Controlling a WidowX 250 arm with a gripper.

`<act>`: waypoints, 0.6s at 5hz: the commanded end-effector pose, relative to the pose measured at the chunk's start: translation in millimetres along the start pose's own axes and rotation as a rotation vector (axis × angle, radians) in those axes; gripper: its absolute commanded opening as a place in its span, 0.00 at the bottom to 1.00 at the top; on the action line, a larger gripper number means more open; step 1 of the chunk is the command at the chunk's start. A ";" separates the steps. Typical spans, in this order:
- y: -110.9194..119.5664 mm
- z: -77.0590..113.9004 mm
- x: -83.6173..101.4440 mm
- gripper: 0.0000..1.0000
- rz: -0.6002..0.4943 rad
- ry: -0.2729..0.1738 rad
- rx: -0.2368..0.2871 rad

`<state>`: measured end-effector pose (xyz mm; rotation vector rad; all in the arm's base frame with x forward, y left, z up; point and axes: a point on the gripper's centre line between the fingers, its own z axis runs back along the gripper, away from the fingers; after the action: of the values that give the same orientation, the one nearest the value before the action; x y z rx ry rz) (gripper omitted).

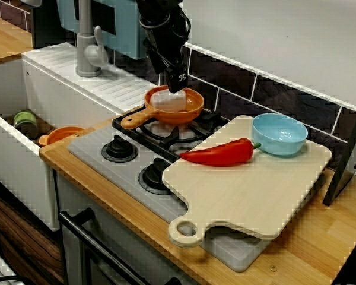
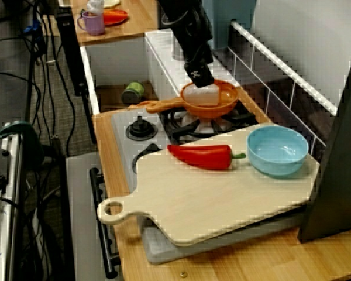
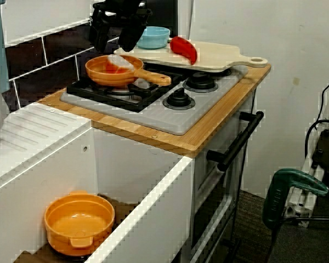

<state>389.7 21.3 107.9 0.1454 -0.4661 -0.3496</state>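
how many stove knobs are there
2. One knob sits on the grey stove nearer the sink; the other knob is by the cutting board, which may hide more.

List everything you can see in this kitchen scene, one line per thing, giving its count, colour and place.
pan: one, orange, on the hob's rear burner
white block: one, pale, lying in the pan
pepper: one, red, on the cutting board, beside the bowl
bowl: one, light blue, on the board's far corner
cutting board: one, pale wood, lying over one side of the hob
hob: one, grey with black knobs, set in the wooden counter
pot: one, orange, in the sink
can: one, green, in the sink
tap: one, grey, behind the sink
mug: one, purple, on the far counter
gripper: one, black, just over the white block; contact unclear
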 end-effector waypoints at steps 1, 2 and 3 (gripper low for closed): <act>-5.2 8.2 -4.3 1.00 -0.014 -0.015 0.016; -8.6 9.0 -3.8 1.00 -0.011 -0.010 0.006; -11.1 6.0 -3.8 1.00 -0.013 -0.003 -0.002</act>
<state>386.0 11.7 96.1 0.1390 -0.4251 -0.3692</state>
